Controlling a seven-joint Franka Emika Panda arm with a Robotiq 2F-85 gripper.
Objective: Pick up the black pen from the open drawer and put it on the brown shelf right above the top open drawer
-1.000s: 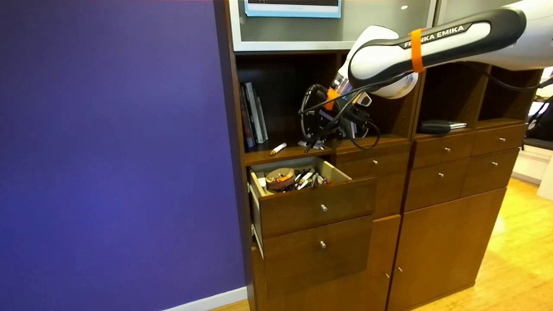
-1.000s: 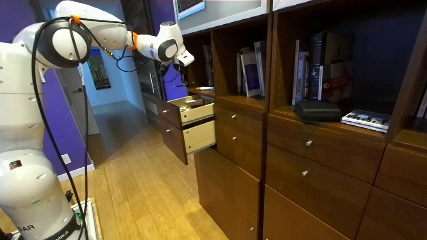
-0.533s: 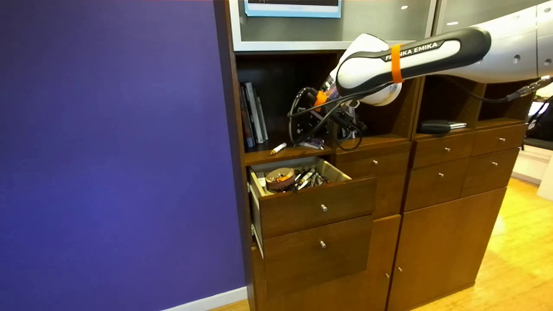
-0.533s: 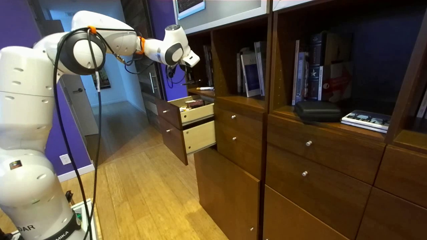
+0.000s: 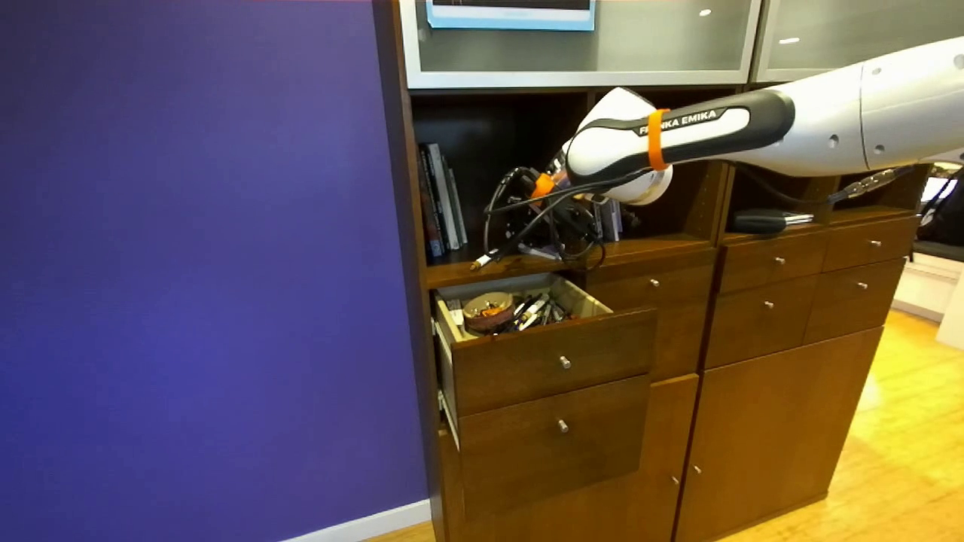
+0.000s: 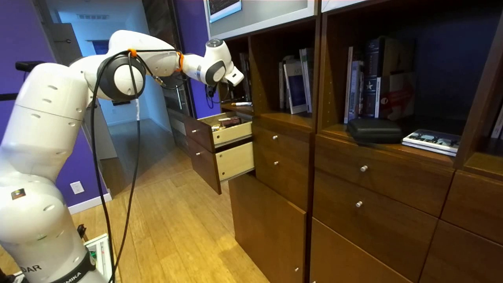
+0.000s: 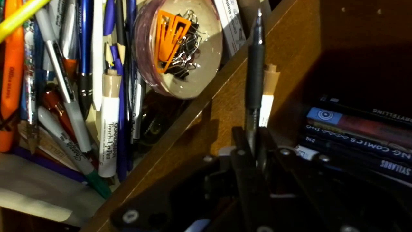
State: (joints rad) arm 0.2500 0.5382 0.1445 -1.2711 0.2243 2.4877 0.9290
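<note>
Black ballpoint pen (image 7: 255, 77) is clamped partway along its length in the gripper (image 7: 251, 135), over the brown shelf (image 7: 225, 106), contact unclear; likely light, stiff and slightly slick, so a snug mid-length pinch should do.

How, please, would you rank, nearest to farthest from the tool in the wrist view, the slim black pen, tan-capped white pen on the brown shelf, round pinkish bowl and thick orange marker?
1. Black pen: held in the tool.
2. White pen: right, on the shelf.
3. Pinkish bowl: left, in the open drawer.
4. Orange marker: far left, same drawer.
</note>
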